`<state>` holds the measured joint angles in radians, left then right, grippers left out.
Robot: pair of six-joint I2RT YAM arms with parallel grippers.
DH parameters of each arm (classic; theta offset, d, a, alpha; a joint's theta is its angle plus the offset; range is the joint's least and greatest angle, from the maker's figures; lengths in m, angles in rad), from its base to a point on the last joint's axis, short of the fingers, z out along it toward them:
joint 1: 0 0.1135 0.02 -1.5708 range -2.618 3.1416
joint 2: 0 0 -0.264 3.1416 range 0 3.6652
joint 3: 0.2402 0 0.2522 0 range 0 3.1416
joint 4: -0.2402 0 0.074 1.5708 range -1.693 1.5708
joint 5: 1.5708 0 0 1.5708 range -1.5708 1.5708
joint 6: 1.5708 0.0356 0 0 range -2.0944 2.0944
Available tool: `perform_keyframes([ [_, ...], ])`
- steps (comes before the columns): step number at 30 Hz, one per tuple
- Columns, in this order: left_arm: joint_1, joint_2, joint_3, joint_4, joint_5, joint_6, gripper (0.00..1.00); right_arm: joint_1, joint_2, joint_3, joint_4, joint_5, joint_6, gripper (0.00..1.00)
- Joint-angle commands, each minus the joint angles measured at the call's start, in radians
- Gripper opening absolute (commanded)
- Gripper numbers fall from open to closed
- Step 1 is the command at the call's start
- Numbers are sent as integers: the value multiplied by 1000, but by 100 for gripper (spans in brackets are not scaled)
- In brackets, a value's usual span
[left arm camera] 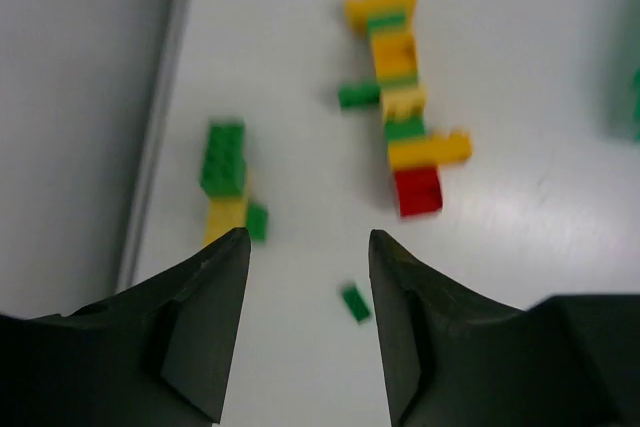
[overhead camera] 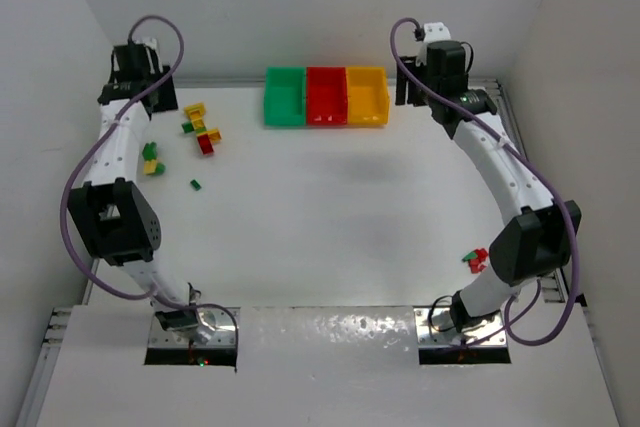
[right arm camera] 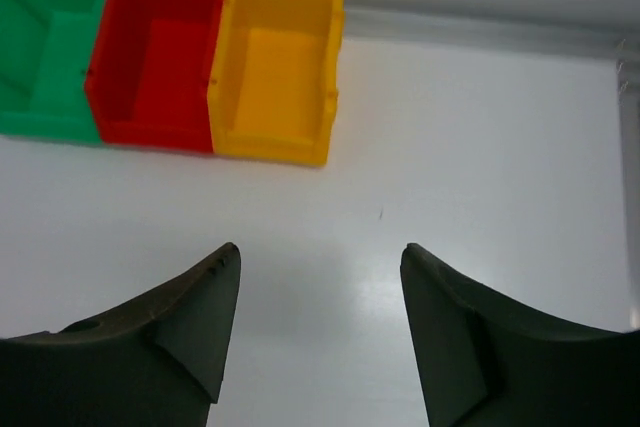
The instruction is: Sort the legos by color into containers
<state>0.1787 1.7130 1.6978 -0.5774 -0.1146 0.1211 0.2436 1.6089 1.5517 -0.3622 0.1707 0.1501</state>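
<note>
The red bin [overhead camera: 326,95] stands at the far edge of the bench [overhead camera: 330,207], pressed between the green bin [overhead camera: 284,97] and the yellow bin [overhead camera: 366,95] with no gap to pass between them; all three are open from above. In front of the red bin lies a broad open stretch of bench. To its left, a cluster of legos [overhead camera: 200,129], a green-and-yellow piece [overhead camera: 151,158] and a lone green brick [overhead camera: 196,184] lie apart, with gaps between. To its near right, red and green bricks [overhead camera: 476,258] lie just beside the right arm's elbow [overhead camera: 535,242]. The back wall [overhead camera: 320,7] rises close behind it.
</note>
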Motion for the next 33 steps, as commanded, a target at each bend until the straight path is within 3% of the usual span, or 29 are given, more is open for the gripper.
perform_keyframes([
  [1,4,26,-76,-243,-7,-185,48,19,20,1,-184,108,241,65],
  [4,2,83,-173,-257,-60,-318,36,34,13,-71,-207,206,316,64],
  [7,-1,163,-193,-257,-85,-411,33,36,0,-123,-211,227,358,65],
  [15,-31,234,-224,-93,-97,-405,41,37,-49,-245,-169,208,370,66],
  [19,-35,281,-254,-102,-88,-406,48,39,-63,-266,-165,208,373,66],
  [33,-35,275,-349,-81,-79,-456,36,37,-93,-269,-152,226,356,67],
])
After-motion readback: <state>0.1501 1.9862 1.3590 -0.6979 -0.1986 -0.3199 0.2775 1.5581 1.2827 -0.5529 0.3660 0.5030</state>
